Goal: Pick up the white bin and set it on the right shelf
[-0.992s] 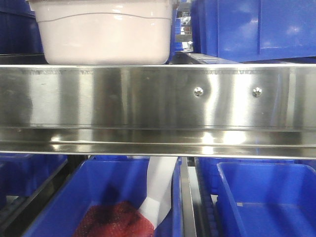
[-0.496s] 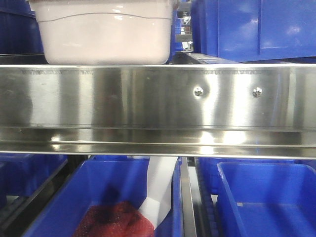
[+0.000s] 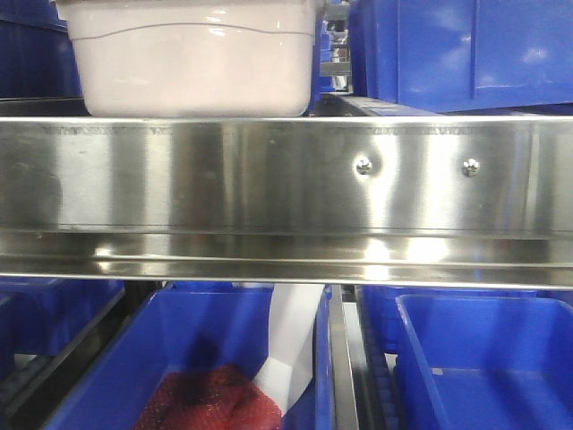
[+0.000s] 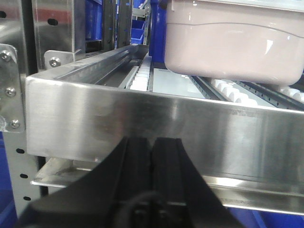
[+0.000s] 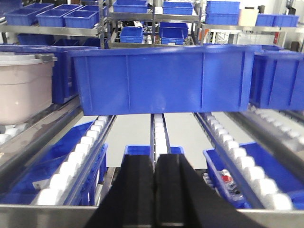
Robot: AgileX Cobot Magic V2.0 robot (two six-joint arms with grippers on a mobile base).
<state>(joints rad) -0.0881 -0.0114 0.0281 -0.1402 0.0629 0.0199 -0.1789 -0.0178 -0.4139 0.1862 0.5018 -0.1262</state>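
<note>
Steel racks point(image 5: 142, 16) stacked with blue bins point(image 5: 164, 80), white roller tracks point(image 5: 71, 166), bright overhead light

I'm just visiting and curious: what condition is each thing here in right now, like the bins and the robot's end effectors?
White bin: upright on the steel shelf, lid on, nothing gripping it.
Blue bin: sitting on the roller tracks beside the white bin.
Lower blue bin: open, holding something red and a white sheet.
Left end effector: shut, empty, in front of the shelf rail.
Right end effector: shut, empty.
</note>
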